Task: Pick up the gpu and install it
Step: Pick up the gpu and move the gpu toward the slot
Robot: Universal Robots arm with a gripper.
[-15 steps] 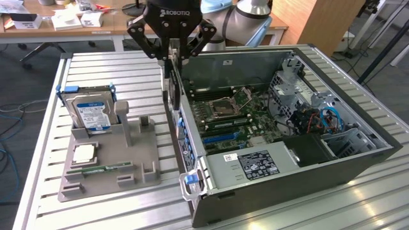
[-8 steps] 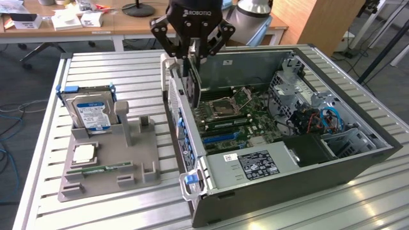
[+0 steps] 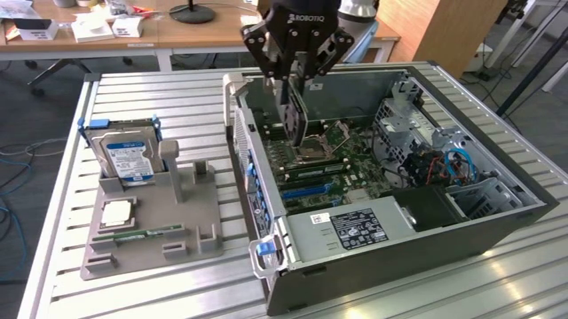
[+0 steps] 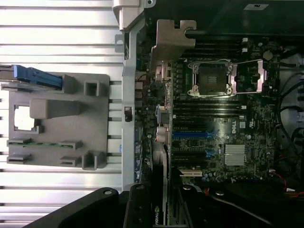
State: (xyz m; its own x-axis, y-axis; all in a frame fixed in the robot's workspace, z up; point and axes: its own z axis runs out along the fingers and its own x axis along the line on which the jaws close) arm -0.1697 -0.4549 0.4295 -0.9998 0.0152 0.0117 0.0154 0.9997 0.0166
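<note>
Fingers [image 3: 266,60] of the gripper [image 3: 293,80] clamp the gpu [image 3: 297,116], its top edge hidden between them. Toward the exterior view's left of them stands the hard drive [image 3: 129,154]; beneath them the card's lower edge is well above the dark motherboard [image 3: 333,166], not touching it.

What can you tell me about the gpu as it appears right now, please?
The gpu is a thin, flat, dark card, seen nearly edge-on, with a small green logo near its gripped end in the wrist view. It hangs upright, long side roughly level, above the open computer case, its lower edge well above the motherboard. The jaws of the gripper are closed on its upper edge. It does not touch the board.
</note>
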